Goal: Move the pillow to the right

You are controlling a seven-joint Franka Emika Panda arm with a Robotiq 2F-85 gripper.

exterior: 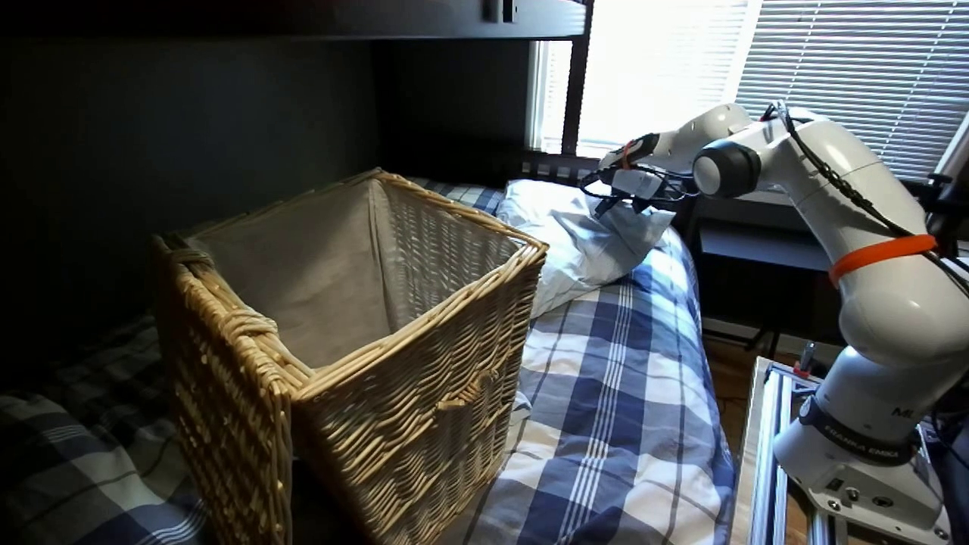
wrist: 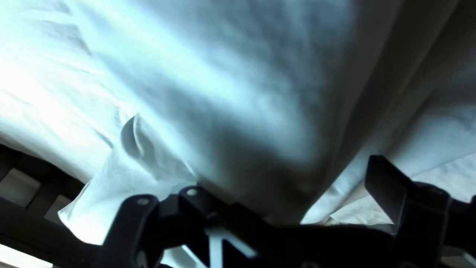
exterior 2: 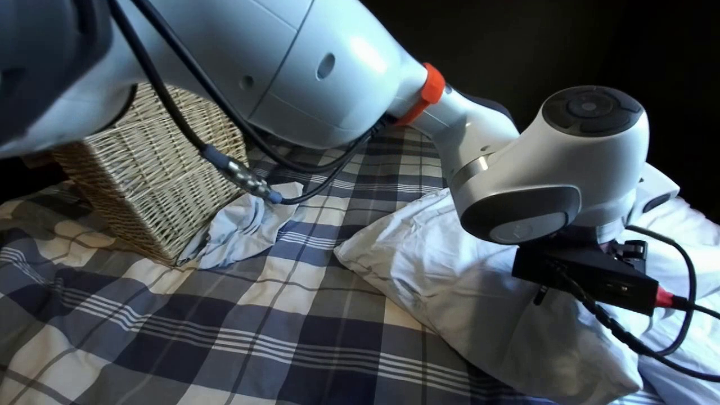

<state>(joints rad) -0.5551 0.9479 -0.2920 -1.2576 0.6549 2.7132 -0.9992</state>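
The white pillow (exterior: 602,246) lies creased near the far end of the bed in an exterior view, one part pushed up beneath the gripper (exterior: 621,207). It also shows in an exterior view (exterior 2: 410,270), partly hidden by the arm, with one corner towards the bed's edge. In the wrist view the pillow (wrist: 238,85) fills most of the picture. The gripper (wrist: 286,176) has its fingers wide apart there. A fold of pillow rises between them, close to the left finger, with a gap before the right finger. In an exterior view the fingers are mostly hidden behind the wrist.
A lined wicker basket (exterior: 424,401) stands tilted on the blue-and-white plaid blanket (exterior: 606,378). A crumpled pale cloth (exterior 2: 244,230) lies against the basket's base. A dark bunk rail (exterior: 303,19) hangs overhead. More white bedding (exterior 2: 692,236) lies beyond the arm. A window is behind.
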